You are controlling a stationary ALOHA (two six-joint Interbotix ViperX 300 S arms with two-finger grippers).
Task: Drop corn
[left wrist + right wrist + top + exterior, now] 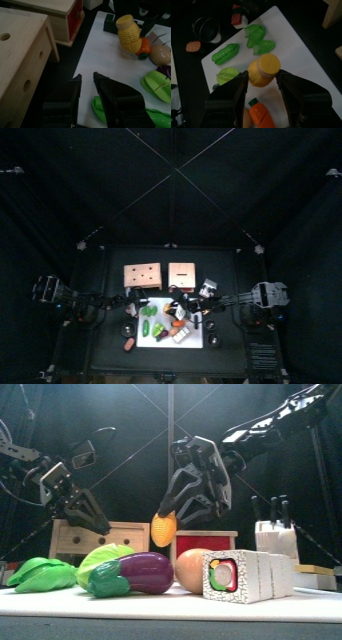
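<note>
My right hand (pixel 264 95) clamped on corn (pixel 263 70), high over white mat (pixel 298 45) — greens below, left hand (pixel 87 82) nearly together near mat edge

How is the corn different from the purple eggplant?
The corn is yellow and bumpy; the eggplant is purple and smooth. The corn hangs upright in the air between the right gripper jaws; the eggplant lies on its side on the white board. The corn looks slimmer, the eggplant rounder. Both look like toy vegetables.
</note>
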